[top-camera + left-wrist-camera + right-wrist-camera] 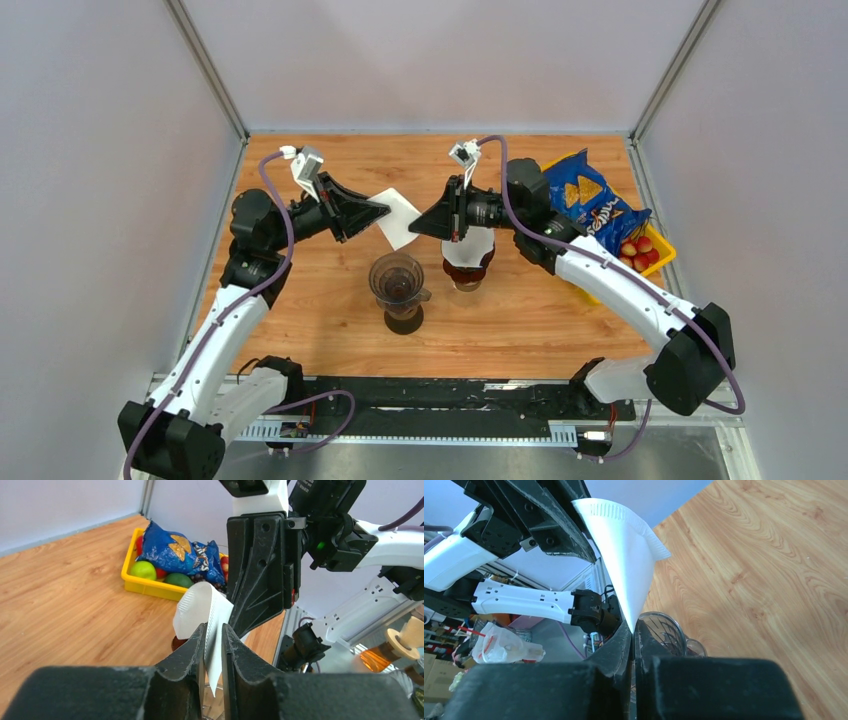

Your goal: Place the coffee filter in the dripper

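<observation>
The white cone-shaped coffee filter (398, 217) hangs in the air between my two grippers, above and behind the clear dripper (397, 278). My left gripper (385, 212) comes from the left, and its narrow jaws are closing on the filter's ribbed seam edge (200, 612). From the right, my right gripper (413, 228) is shut on the filter's pointed tip (629, 560). In the right wrist view the dripper's ribbed rim (663, 630) shows just beyond my right gripper (633, 625). In the left wrist view my left gripper (214, 630) faces the right gripper's black fingers (260, 570).
A brownish glass holding white paper (468, 262) stands right of the dripper, under the right wrist. A yellow tray (660, 262) with fruit and a blue chip bag (585, 200) sits at the table's right edge.
</observation>
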Action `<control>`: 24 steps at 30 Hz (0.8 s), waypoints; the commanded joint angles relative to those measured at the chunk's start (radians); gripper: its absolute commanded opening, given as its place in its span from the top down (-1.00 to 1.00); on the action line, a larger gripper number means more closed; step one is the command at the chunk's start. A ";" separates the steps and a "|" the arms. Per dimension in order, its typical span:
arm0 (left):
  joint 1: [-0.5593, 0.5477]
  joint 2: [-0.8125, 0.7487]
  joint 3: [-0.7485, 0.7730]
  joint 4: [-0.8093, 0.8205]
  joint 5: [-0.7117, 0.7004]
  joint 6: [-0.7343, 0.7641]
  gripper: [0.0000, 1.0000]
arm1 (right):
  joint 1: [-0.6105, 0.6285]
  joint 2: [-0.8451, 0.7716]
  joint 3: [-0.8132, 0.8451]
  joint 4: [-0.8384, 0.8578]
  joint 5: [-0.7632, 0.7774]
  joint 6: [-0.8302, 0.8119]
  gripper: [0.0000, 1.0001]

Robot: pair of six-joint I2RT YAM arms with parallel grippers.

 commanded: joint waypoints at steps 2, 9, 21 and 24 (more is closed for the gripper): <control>-0.003 -0.017 0.019 0.017 0.035 -0.021 0.66 | 0.004 -0.007 0.057 -0.013 0.048 -0.042 0.88; -0.003 -0.060 -0.013 0.051 0.020 -0.032 0.99 | -0.001 -0.028 0.058 -0.032 0.099 -0.067 0.69; -0.004 -0.091 -0.046 0.111 0.057 0.028 0.99 | -0.027 -0.186 -0.060 -0.060 0.463 -0.088 -0.89; -0.004 -0.090 -0.055 0.139 0.080 0.043 0.99 | -0.027 -0.224 -0.096 -0.062 0.537 -0.092 -0.98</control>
